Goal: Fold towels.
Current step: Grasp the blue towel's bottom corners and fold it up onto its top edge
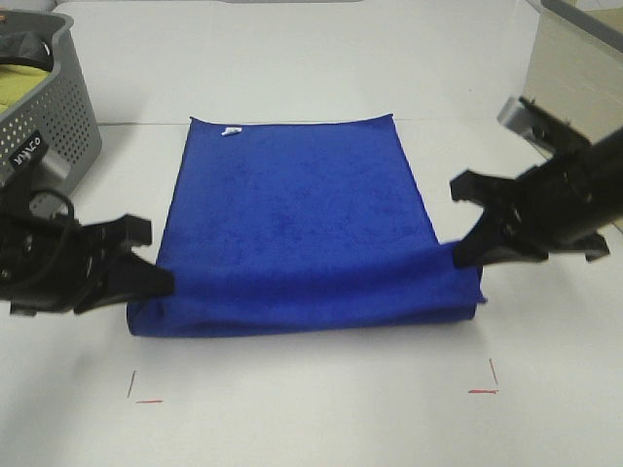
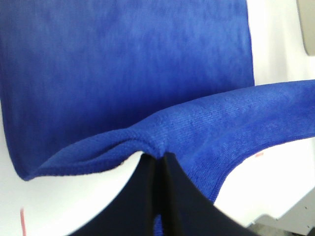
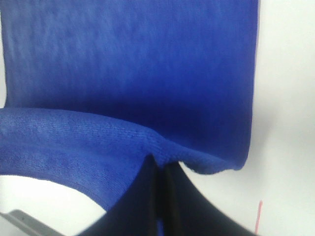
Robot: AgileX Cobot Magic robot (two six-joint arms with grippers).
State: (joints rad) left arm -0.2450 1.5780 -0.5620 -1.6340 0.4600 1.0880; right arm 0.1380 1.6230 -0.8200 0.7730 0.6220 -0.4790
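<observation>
you are pinching the near hem of the blue towel (image 1: 302, 214) at both ends. the left gripper (image 1: 164, 282) is clamping the left corner and the right gripper (image 1: 465, 255) is clamping the right corner. both wrist views are showing each one closed tight on a fold of cloth.

the towel is lying in the middle of the white bench (image 1: 311, 428), mostly flat, with the held hem lifted and curling over the layer beneath.

the coming move is turning on one relation. the far edge, the one carrying the small white label (image 1: 231, 131), is lying straight ahead of both grippers, away from you. the held hem is running crosswise between them. neither arm is clearly nearer, though the right one is sitting a touch further ahead. so i judge you are needing to carry both forward together, or the fold is going to skew.

the cloth is looking like soft, plush microfibre with a stitched border, limp enough to sag between the grippers. the grey slotted basket (image 1: 58, 117) is standing well apart at the far left.
</observation>
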